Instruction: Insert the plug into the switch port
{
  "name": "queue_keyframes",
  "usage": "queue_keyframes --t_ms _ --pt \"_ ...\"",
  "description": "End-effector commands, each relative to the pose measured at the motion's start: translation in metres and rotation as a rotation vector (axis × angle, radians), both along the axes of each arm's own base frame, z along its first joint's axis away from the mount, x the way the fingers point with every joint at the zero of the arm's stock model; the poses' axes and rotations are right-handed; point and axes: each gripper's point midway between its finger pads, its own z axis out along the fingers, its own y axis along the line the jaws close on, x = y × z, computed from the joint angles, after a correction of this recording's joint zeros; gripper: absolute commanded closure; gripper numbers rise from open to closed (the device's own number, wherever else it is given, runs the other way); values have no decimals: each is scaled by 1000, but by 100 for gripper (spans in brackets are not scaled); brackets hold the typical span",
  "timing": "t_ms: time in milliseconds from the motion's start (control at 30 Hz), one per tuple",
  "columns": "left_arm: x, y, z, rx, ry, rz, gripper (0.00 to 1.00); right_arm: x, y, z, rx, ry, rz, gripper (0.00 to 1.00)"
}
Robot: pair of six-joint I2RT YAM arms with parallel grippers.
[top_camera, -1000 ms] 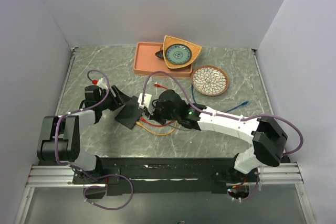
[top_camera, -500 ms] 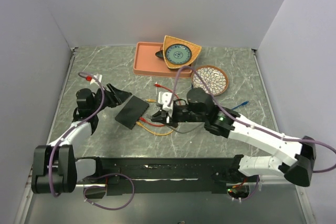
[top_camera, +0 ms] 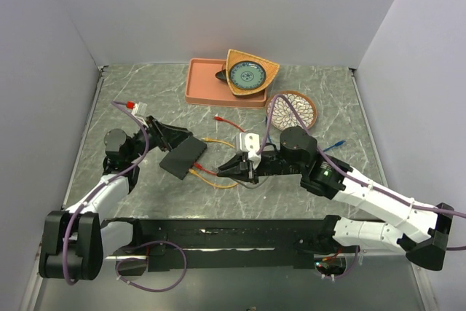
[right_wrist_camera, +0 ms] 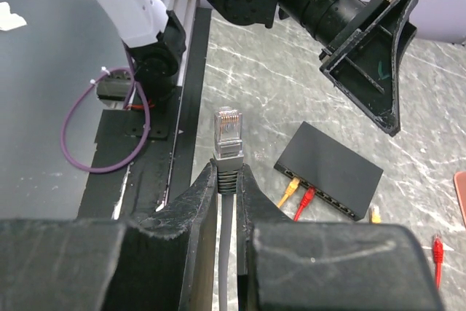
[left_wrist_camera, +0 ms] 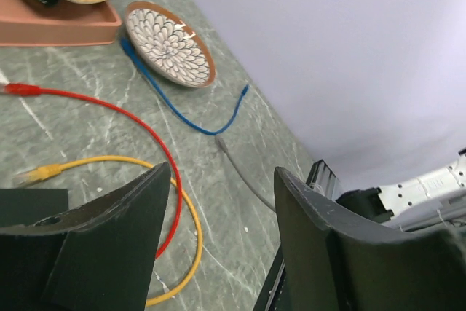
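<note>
Grey-green marbled table [top_camera: 328, 107], lilac walls. Switch [top_camera: 182, 156]: flat matte-black rectangle lying angled, left of centre. Port row along its near-right edge, with a yellow connector [right_wrist_camera: 289, 191] and a red connector [right_wrist_camera: 306, 200] seated in it. Left gripper [top_camera: 172, 136] at the switch's far-left side, jaws well apart, holding nothing. Right gripper [top_camera: 234, 168] just right of the switch, pinched on the grey cable's plug [right_wrist_camera: 227, 130], clear tip sticking out past the fingertips.
</note>
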Motion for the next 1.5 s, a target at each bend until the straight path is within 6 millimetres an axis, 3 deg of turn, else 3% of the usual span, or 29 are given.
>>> queue_keyframes --t_ms 0,300,400,533,567,633,667,733,767,800,833,867,933,1000,1100,1267,1467 --pt "-16 -9 28 -7 -131 -72 35 -3 -3 17 61 -20 14 100" --pt "-29 -17 49 1 -189 -108 37 1 -1 14 52 -6 4 100" --pt "-36 -22 55 5 -213 -145 38 12 2 8 37 48 -12 100" --pt "-44 -27 66 3 -247 -169 38 30 6 -4 17 171 35 100" --pt "-45 -26 68 2 -251 -167 38 24 5 -5 22 197 97 100" --pt "-48 -27 73 3 -268 -171 38 37 3 -8 35 242 107 100" --pt "-50 -27 75 4 -277 -177 39 28 0 -8 38 264 188 100" --pt "-60 -27 84 -7 -324 -201 39 38 -6 -15 38 323 209 100" --pt "-63 -28 86 -12 -336 -213 39 38 -7 -8 69 318 245 100" --pt "-70 -29 85 -12 -346 -243 38 27 -14 -5 66 374 329 100" --pt "-76 -30 88 -26 -353 -264 37 32 -18 -11 63 413 342 100" --pt "-84 -31 94 -29 -399 -284 37 31 -19 -1 102 337 397 100" --pt "-99 -36 99 -40 -428 -342 36 27 -25 -8 66 455 451 100" --pt "-112 -44 106 -43 -462 -399 35 24 -27 3 84 437 485 100" --pt "-124 -56 112 -25 -469 -467 37 25 -28 4 86 441 513 100" --pt "-128 -66 126 -5 -515 -459 42 37 -20 3 74 533 521 100" --pt "-121 -73 126 -4 -490 -433 46 35 -21 5 93 526 514 100"
